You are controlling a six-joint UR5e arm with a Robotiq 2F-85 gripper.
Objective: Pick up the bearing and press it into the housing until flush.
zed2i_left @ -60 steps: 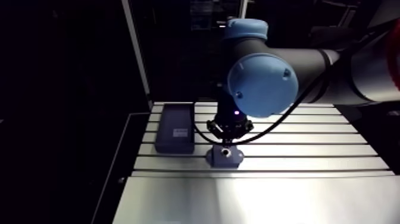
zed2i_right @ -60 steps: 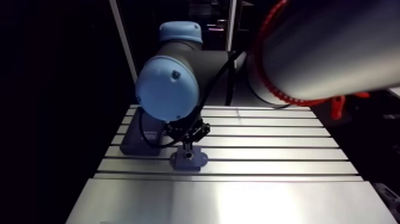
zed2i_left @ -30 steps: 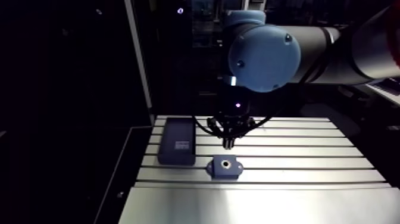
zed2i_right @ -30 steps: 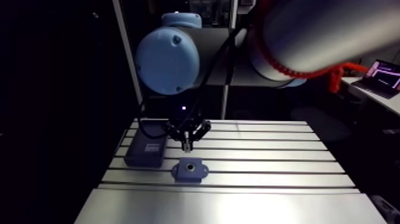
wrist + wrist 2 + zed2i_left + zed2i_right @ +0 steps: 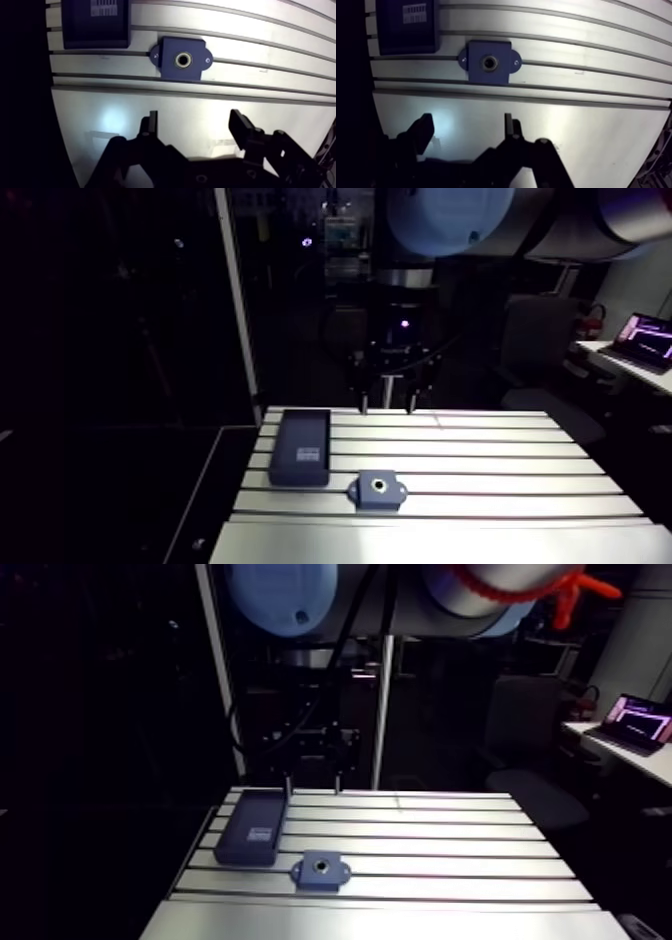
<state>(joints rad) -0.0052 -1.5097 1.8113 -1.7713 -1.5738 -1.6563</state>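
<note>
Blue housing [image 5: 197, 67] sits on table [image 5: 280, 115] ahead of fingers [image 5: 150, 122], which are spread w/ nothing between. Bearing [image 5: 183, 59] looks seated in its bore, flush afaict, view's dim. Press step prob done; next: check flushness, re-press if proud.

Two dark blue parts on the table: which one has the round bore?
The small eared housing, bored at its centre. The bigger rectangular tray beside it shows only a label.
</note>
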